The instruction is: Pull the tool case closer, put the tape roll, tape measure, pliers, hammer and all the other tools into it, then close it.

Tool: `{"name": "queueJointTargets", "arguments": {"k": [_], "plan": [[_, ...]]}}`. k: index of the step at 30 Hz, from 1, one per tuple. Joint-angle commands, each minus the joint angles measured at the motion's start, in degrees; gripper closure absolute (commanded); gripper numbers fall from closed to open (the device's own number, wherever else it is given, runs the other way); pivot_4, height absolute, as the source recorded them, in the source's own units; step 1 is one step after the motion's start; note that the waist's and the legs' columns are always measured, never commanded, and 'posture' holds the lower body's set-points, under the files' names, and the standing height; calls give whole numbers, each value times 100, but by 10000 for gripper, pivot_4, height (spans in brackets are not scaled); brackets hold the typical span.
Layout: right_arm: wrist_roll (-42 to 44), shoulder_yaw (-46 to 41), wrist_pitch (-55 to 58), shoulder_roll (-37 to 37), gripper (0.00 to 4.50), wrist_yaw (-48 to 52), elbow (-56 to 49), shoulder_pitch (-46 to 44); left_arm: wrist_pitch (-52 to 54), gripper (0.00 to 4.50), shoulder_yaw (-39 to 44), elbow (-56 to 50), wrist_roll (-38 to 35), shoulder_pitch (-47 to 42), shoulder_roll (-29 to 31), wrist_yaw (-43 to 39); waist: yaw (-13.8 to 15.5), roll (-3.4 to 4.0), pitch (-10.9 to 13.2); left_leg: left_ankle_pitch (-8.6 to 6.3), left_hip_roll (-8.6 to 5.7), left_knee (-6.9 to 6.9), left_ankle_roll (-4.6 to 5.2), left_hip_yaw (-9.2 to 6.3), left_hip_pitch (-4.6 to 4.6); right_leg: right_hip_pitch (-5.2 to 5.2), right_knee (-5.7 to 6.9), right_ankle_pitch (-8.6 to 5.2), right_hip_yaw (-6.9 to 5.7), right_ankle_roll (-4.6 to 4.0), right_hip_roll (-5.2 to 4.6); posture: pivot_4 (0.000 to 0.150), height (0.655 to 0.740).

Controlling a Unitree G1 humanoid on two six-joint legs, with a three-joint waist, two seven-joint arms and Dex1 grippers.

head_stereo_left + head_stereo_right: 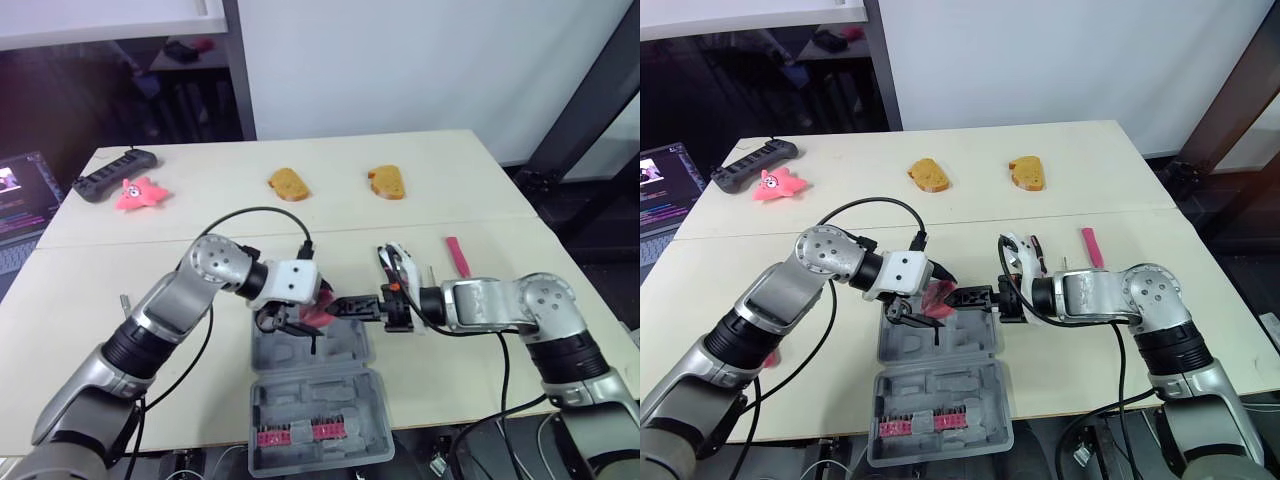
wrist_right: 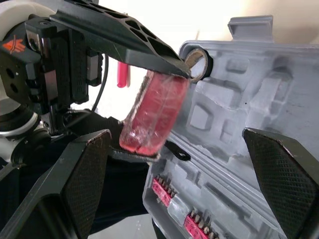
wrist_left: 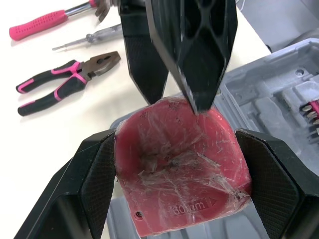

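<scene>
Left gripper (image 3: 180,149) is clamped on the tape measure (image 3: 184,184), one finger pad on each flat-edge side. It's a pink-red body in clear wrap, held on edge over the far half of the open grey tool case (image 1: 300,395); can't tell whether it touches the plastic under it. Right gripper (image 1: 345,305) comes in from the opposite side with its fingers spread wide and gripping nothing. Its tips are right at the tape measure's edge, and actual contact isn't clear. The case lies flat open at the front edge of the table (image 1: 120,270), with the near half carrying a row of pink bit holders (image 1: 295,432) and the moulded recesses mostly bare. The tape roll (image 2: 198,63) sits in a recess at a far corner of the case. Outside the case, on the table to the robot's right: pliers (image 3: 65,82) with pink-black grips, a thin screwdriver (image 3: 87,40) and the pink-handled hammer (image 3: 45,22), lying near each other without touching. Further back, well apart from the case, are two brown bread-like pieces (image 1: 288,184) (image 1: 387,182), a pink star toy (image 1: 140,193) and a black bar-shaped device (image 1: 113,175) just beside it. A laptop (image 1: 20,210) sits off the table's left edge.
</scene>
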Motion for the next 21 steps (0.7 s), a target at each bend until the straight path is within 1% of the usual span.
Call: {"name": "queueJointTargets", "arguments": {"k": [1, 4, 5, 6, 8, 9, 11, 12, 13, 14, 20, 21], "plan": [[82, -66, -80, 144, 0, -143, -113, -28, -105, 12938, -2, -73, 18, -103, -85, 55, 6, 0, 0, 0, 0, 0, 0, 0, -1, 0, 0, 0, 0, 0, 0, 1500, 7400], [82, -91, -98, 271, 0, -244, -87, -45, -93, 12938, 0, -74, 18, -101, -117, 50, 6, 0, 0, 0, 0, 0, 0, 0, -1, 0, 0, 0, 0, 0, -1, 1500, 7400], [82, -104, -100, 303, 5862, -269, -84, -49, -93, 12938, 4, -70, 20, -99, -119, 48, 6, 0, 0, 0, 0, 0, 0, 0, -1, 0, 0, 0, 0, 0, 0, 1500, 7400], [82, -118, -104, 327, 8637, -281, -101, -36, -83, 12938, 11, -82, 19, -88, -117, 50, 3, 0, 0, 0, 0, 0, 0, 0, 0, 0, 0, 0, 0, 0, 0, 1500, 7400], [82, -146, -112, 355, 18104, -299, -123, -15, -78, 12938, 24, -81, 24, -83, -109, 52, -1, 0, 0, 0, 0, 0, 0, 0, 0, 0, -1, 0, 0, 0, 0, 1500, 7400], [82, -159, -110, 361, 23733, -296, -134, -8, -67, 12938, 32, -82, 23, -82, -103, 53, -1, 1, 0, 0, 0, 0, 0, 0, 0, 0, 0, 0, 0, 0, 0, 1500, 7400], [82, -180, -103, 378, 33436, -284, -139, -9, -48, 12938, 37, -86, 27, -83, -95, 55, 5, 0, 0, 0, 0, 0, 0, -1, 0, 0, 0, 0, 0, 0, 1, 1500, 7400], [82, -187, -104, 385, 35879, -279, -138, -9, -44, 12938, 37, -88, 30, -82, -93, 59, 5, 2, 1, 0, 0, 0, 0, -1, -1, 0, -1, 0, 0, 0, 0, 1500, 7400], [82, -195, -106, 398, 37139, -270, -134, -14, -39, 12938, 34, -86, 32, -85, -92, 70, 5, 1, 1, 0, 0, 0, 0, 1, 0, 0, -1, 0, 1, 0, -1, 1500, 7400], [82, -200, -108, 407, 37390, -265, -131, -18, -36, 12938, 32, -85, 34, -86, -92, 77, 6, 1, 1, 0, 0, 0, 0, 1, -1, 0, -1, 0, 1, 0, -1, 1500, 7400], [82, -228, -120, 442, 37637, -210, -163, -20, -19, 12938, 10, -82, 24, -114, -84, 59, 0, 2, 1, 0, 0, 0, 0, 0, 0, 0, 0, 0, 1, 0, 0, 1500, 7400], [82, -238, -124, 435, 37637, -206, -167, -21, 27, 7939, 30, -71, -34, -101, -101, 45, 1, 2, 1, 0, 0, 0, 0, 0, 0, 0, 0, 0, 1, 0, 0, 1500, 7400]]}}
